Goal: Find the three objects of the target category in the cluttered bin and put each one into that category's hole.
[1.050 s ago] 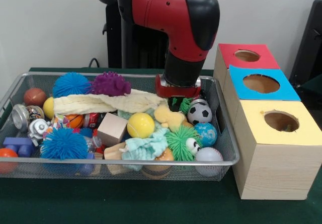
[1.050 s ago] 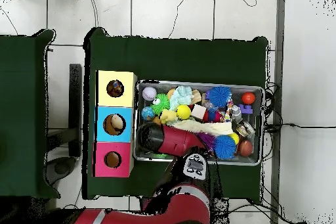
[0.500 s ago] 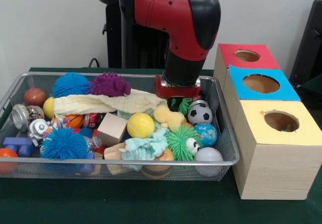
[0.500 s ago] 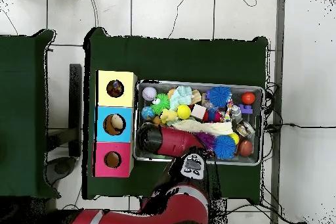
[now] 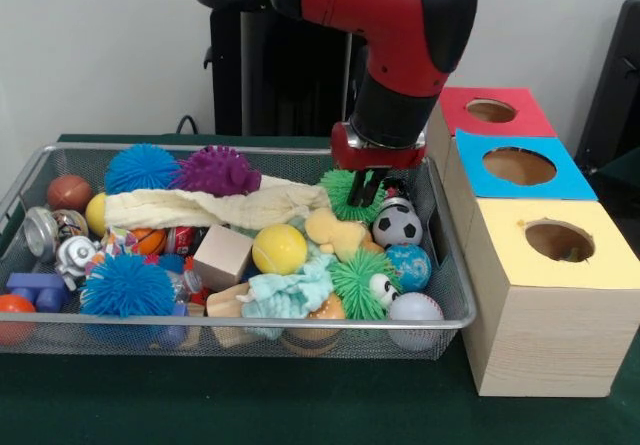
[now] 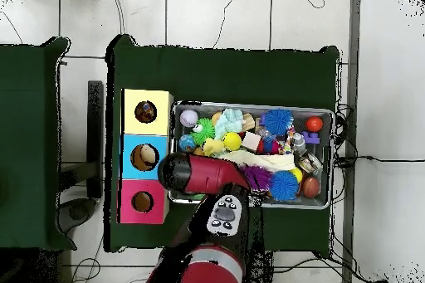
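Note:
My gripper [image 5: 372, 197] hangs over the right end of the wire bin [image 5: 250, 322], shut on a green spiky ball [image 5: 342, 190] that is raised above the other toys. Beside the bin stand three boxes with a hole in each top: red [image 5: 490, 110], blue [image 5: 518, 165] and yellow [image 5: 558, 240]. A second green spiky ball with eyes [image 5: 358, 283] lies near the bin's front. In the overhead view the arm [image 6: 199, 173] hides the gripper and the held ball.
The bin also holds blue spiky balls [image 5: 141, 168] [image 5: 126, 285], a purple one [image 5: 218, 168], a cream cloth [image 5: 210, 205], a soccer ball [image 5: 397, 225], a yellow ball [image 5: 279, 248] and a wooden block [image 5: 223, 256]. The bin's right wall [image 5: 440, 225] stands between gripper and boxes.
The gripper has risen and shifted toward the boxes, lifting the green spiky ball out of the clutter. The toys below have not moved.

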